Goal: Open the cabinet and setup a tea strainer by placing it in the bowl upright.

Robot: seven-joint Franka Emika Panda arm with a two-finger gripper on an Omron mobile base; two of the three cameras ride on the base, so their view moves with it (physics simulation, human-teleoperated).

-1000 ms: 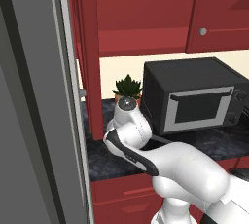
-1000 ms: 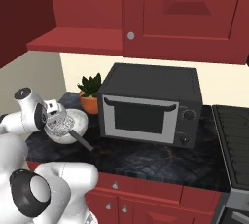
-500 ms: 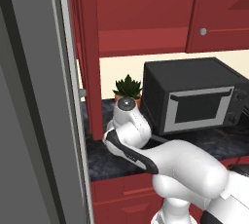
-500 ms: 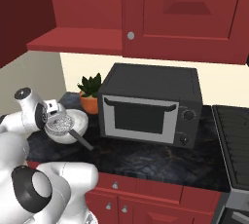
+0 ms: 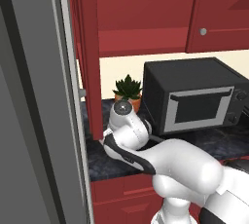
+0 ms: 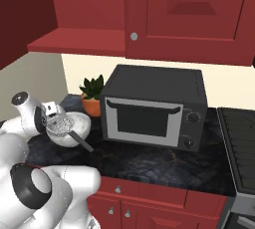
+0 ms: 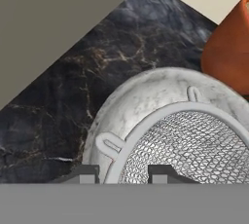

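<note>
The cabinet point(image 6: 79, 41) stands open, its door point(image 5: 90, 47) swung out edge-on. Below it, on the dark marble counter, sits the white-grey marbled bowl point(image 6: 78, 126) point(image 7: 141, 94). The tea strainer point(image 6: 60, 124) point(image 7: 194, 150) lies with its mesh basket inside the bowl, rim up. Its thin dark handle point(image 6: 82, 141) reaches out over the bowl's front edge. My gripper point(image 6: 52, 118) point(image 7: 121, 174) is at the bowl's left side, shut on the strainer's silver rim, which passes between the two fingertips in the hand view. In the left base view my own arm hides the bowl.
An orange terracotta pot with a green succulent point(image 6: 92, 102) point(image 5: 128, 91) point(image 7: 228, 52) stands just behind the bowl. A black microwave point(image 6: 154, 106) point(image 5: 194, 96) is to the right, and a stove point(image 6: 239, 143) beyond it. A tall grey panel point(image 5: 29, 101) walls off the left.
</note>
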